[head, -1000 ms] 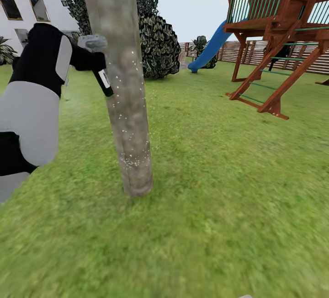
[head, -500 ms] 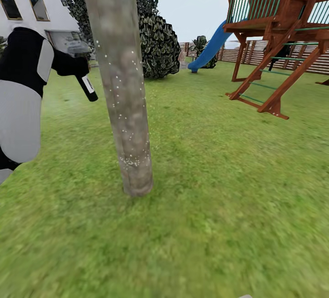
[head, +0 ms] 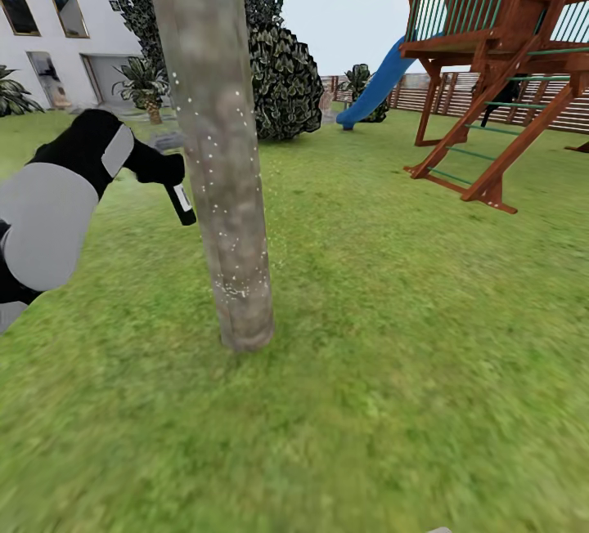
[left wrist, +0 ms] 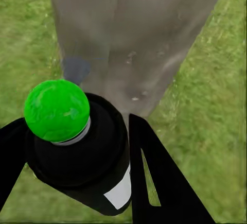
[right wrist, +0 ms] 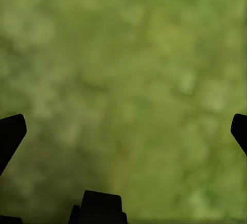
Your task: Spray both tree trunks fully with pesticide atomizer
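A thick grey-brown mottled tree trunk [head: 221,149] rises from the grass just left of centre in the head view, dotted with white pesticide specks [head: 237,284], densest low down. My left gripper [head: 168,172] is shut on the pesticide atomizer [head: 182,203], a slim black bottle with a white label, held tilted just left of the trunk at mid height. In the left wrist view the atomizer [left wrist: 87,157] sits between the black fingers [left wrist: 154,177], a green knob on its end, with the tree trunk [left wrist: 134,38] close ahead. My right gripper [right wrist: 126,131] is open over bare grass.
A wooden playhouse [head: 507,51] with a blue slide [head: 376,83] stands at the right, backed by a slatted fence [head: 458,96]. A dark bush [head: 282,83] grows behind the trunk. A white house [head: 57,18] and a small palm [head: 147,87] are at the far left. Lawn surrounds the trunk.
My left arm swung the atomizer away from the trunk to the left, then brought it back lower and close to the trunk again. More specks show on the upper trunk.
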`<state>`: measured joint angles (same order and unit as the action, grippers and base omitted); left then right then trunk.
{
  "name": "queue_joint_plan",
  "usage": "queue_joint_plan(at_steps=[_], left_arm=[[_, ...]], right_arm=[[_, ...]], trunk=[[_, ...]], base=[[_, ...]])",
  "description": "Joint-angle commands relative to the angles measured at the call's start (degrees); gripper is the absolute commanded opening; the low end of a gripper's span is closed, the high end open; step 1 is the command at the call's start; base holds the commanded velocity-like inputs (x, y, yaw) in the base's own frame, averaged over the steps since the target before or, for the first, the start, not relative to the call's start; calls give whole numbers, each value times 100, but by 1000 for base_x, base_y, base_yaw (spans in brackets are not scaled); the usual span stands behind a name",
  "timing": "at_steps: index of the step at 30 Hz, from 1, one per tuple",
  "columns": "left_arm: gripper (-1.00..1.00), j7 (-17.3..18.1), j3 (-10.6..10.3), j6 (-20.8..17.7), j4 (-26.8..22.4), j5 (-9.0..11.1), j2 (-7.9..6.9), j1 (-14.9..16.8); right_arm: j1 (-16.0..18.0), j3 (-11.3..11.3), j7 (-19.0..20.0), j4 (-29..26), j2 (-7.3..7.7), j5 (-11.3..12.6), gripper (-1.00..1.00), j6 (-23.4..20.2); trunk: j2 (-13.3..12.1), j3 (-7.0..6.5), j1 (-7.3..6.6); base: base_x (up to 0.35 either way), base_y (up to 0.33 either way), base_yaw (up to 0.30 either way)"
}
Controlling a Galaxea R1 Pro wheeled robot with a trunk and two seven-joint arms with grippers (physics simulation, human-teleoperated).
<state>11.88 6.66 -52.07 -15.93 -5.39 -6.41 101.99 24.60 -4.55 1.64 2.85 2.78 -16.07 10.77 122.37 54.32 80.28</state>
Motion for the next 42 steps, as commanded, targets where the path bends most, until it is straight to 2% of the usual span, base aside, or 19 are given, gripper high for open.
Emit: queue_joint_plan(at_steps=[1, 5, 8, 12, 14, 15, 17, 18, 20, 22, 31, 35, 39, 42], left_arm=[[-100, 189, 37, 32, 66, -69, 20, 5], [-100, 1119, 32, 92, 122, -72, 102, 5], [-100, 1290, 31, 99, 124, -70, 112, 5], [-100, 1337, 37, 108, 244, -75, 114, 5], [-100, 1341, 37, 263, 365, -76, 124, 5], [-100, 1342, 37, 455, 437, -76, 188, 5], [-100, 1340, 37, 536, 684, -80, 336, 5], [-100, 1337, 37, 660, 864, -83, 422, 5], [-100, 1341, 37, 1288, 1275, -85, 511, 4], [-100, 1342, 37, 1457, 1371, -90, 528, -1], [-100, 1318, 30, 1542, 1417, -125, 520, -50], [-100, 1303, 24, 1653, 1417, -135, 502, -294], [-100, 1292, 18, 2161, 1417, -152, 450, -747], [-100, 1270, 14, 2698, 1411, -160, 280, -1163]], right_arm=[[10, -47, 12, 23, 3, -36, 100, 40], [10, -46, 12, 24, 3, -36, 100, 40], [10, -47, 12, 23, 3, -36, 100, 40], [10, -48, 12, 22, 3, -36, 100, 40], [10, -47, 12, 22, 3, -36, 100, 40], [10, -46, 12, 22, 3, -36, 100, 40], [10, -47, 12, 22, 3, -36, 100, 40], [10, -47, 12, 22, 3, -36, 100, 40], [10, -46, 12, 22, 3, -36, 100, 40], [10, -47, 12, 22, 3, -36, 100, 40], [10, -46, 12, 23, 3, -36, 100, 40], [10, -46, 12, 22, 3, -36, 100, 40], [10, -46, 12, 22, 3, -36, 100, 40], [10, -49, 12, 22, 3, -36, 100, 40]], trunk=[[3, 4, -2], [3, 4, -2], [3, 4, -2], [3, 4, -2], [3, 4, -2], [3, 4, -2], [3, 4, -2], [3, 4, -2], [3, 4, -2], [3, 4, -2], [3, 4, -2], [3, 4, -2], [3, 4, -2], [3, 4, -2]], base=[[0, 0, 0], [0, 0, 0], [0, 0, 0], [0, 0, 0], [0, 0, 0], [0, 0, 0], [0, 0, 0], [0, 0, 0], [0, 0, 0], [-73, 0, 0], [-270, 0, 0], [-348, 0, 0], [-198, 0, 0], [-28, 0, 0]])
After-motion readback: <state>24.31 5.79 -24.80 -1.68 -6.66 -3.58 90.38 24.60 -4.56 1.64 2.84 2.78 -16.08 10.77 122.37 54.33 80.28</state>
